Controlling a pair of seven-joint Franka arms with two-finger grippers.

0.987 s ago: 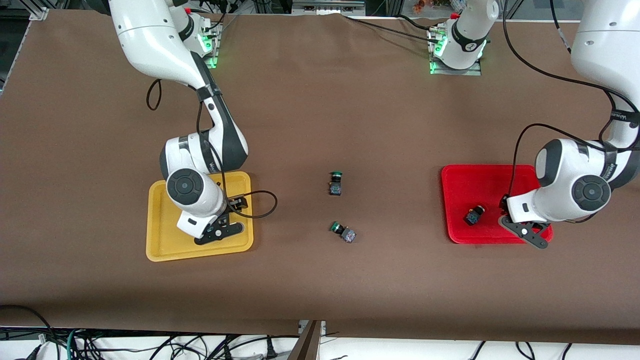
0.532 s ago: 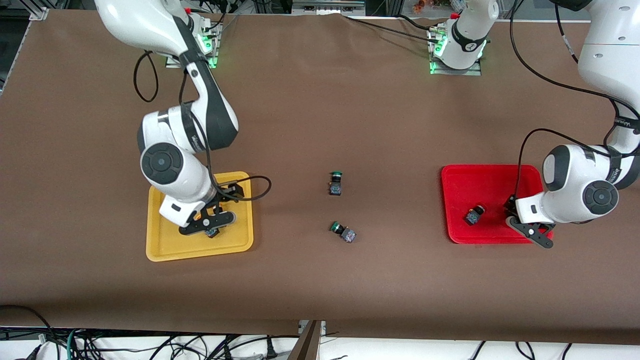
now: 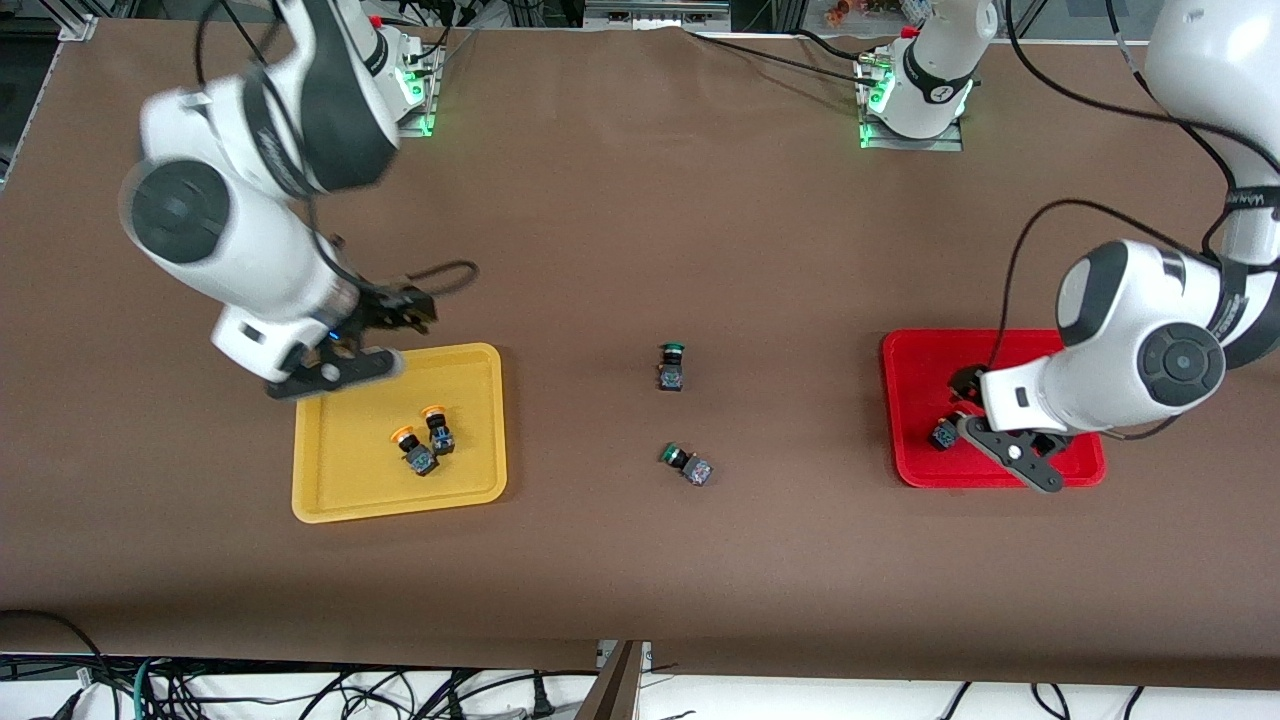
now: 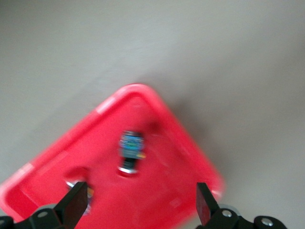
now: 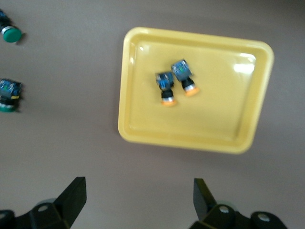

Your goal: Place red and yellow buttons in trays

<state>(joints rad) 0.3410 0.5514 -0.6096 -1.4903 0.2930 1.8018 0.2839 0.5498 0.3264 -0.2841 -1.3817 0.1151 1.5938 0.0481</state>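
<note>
Two yellow buttons (image 3: 408, 452) (image 3: 437, 431) lie side by side in the yellow tray (image 3: 340, 480), and show again in the right wrist view (image 5: 165, 89) (image 5: 185, 78) in the tray (image 5: 219, 119). My right gripper (image 3: 333, 372) (image 5: 138, 191) hangs open and empty, high over that tray's edge on the robots' side. In the red tray (image 3: 930, 370) (image 4: 167, 171) lies one red button (image 3: 943, 435) (image 4: 130, 151). A second red button (image 4: 78, 177) shows partly beside one finger. My left gripper (image 3: 1010, 452) (image 4: 140, 202) hovers open over the red tray, holding nothing.
Two green-capped switches (image 3: 671, 365) (image 3: 686, 466) lie on the brown table between the trays, also seen in the right wrist view (image 5: 9, 33) (image 5: 8, 93). Cables trail from both arms. The arm bases stand along the table's edge nearest the robots.
My left gripper has opened over the red tray and shifted toward the tray's middle. My right arm has lifted up and away from the yellow tray, uncovering the two yellow buttons.
</note>
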